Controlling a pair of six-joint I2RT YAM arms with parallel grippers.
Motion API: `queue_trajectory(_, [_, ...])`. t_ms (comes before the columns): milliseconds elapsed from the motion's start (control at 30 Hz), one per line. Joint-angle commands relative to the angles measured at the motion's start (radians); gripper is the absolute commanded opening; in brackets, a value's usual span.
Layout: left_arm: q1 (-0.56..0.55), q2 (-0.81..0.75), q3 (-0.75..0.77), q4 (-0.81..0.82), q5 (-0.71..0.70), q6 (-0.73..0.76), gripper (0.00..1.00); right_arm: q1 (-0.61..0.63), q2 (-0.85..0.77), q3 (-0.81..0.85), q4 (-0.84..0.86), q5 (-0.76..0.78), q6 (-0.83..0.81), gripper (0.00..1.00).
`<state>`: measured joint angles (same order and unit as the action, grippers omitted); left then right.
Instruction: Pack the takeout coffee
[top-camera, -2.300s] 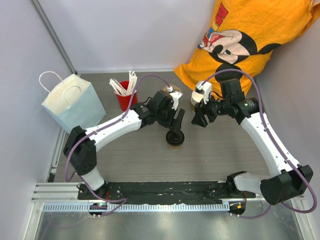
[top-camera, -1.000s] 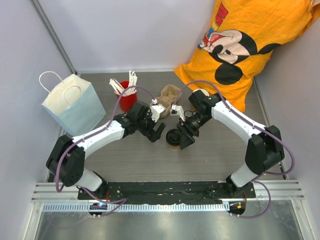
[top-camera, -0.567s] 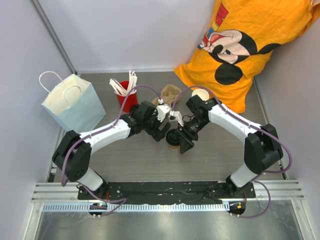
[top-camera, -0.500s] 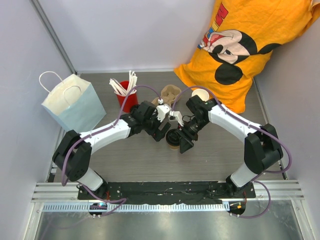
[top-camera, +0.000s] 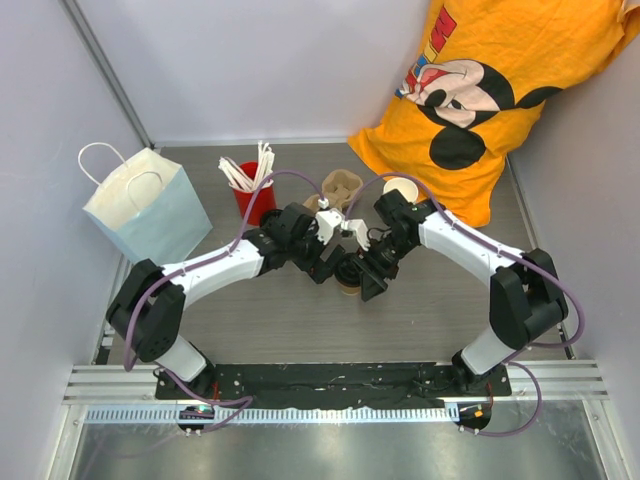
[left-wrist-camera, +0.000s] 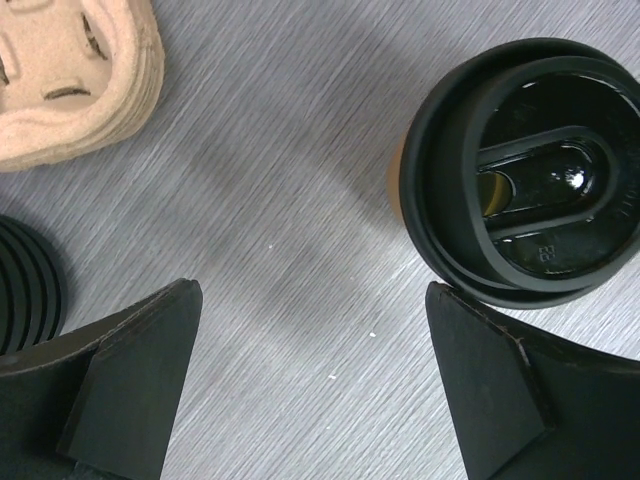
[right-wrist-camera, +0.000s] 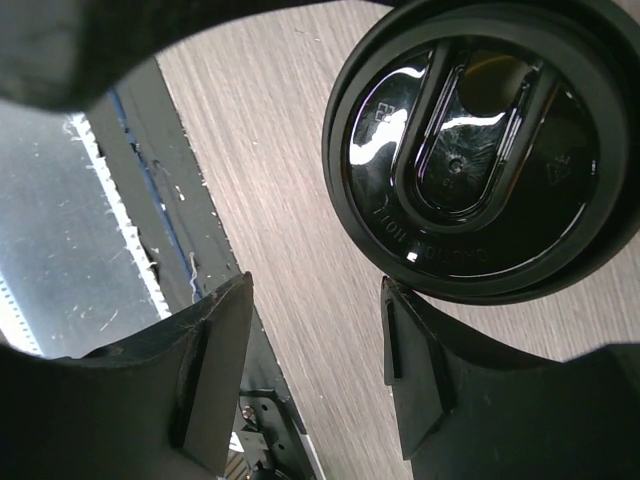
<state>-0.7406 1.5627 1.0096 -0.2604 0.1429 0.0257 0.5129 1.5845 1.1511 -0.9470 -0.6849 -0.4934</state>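
The takeout coffee, a kraft cup under a black lid, stands upright on the table, mostly hidden in the top view by both grippers. My left gripper sits just left of it and my right gripper just right of it. In the left wrist view the lid lies beyond the right fingertip, and the left gripper is open over bare table. In the right wrist view the lid lies above one fingertip, and the right gripper is open with nothing between its fingers.
A light blue paper bag stands at the left. A red cup of white sticks, a pulp carrier tray and an open cup are behind the arms. A stack of black lids lies near the left finger. An orange shirt hangs at the back right.
The right arm has swung down from the back to the cup's right side. The left gripper has moved slightly left. The cup has stayed in place.
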Motion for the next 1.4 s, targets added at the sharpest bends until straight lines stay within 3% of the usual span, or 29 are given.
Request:
queue_trajectory(0, [-0.042, 0.002, 0.000, 0.043, 0.067, 0.020, 1.00, -0.033, -0.054, 0.013, 0.108, 0.010, 0.026, 0.60])
queue_trajectory(433, [-0.065, -0.001, -0.023, 0.047, 0.158, 0.010, 1.00, -0.126, -0.081, 0.032, 0.156, 0.080, 0.061, 0.60])
queue_trajectory(767, [-0.059, -0.061, -0.052, 0.066, 0.242, 0.005, 1.00, -0.139, -0.133, 0.209, 0.051, 0.120, 0.197, 0.59])
queue_trajectory(1000, [0.093, -0.191, -0.019, -0.052, 0.248, 0.032, 1.00, -0.108, -0.089, 0.302, 0.053, 0.159, 0.338, 0.57])
queue_trajectory(1200, [0.216, -0.319, -0.035, -0.172, 0.084, 0.115, 1.00, -0.016, -0.041, 0.311, 0.066, 0.102, 0.403, 0.57])
queue_trajectory(1367, [0.271, -0.398, -0.026, -0.255, 0.012, 0.135, 1.00, 0.050, 0.006, 0.298, 0.100, 0.160, 0.476, 0.56])
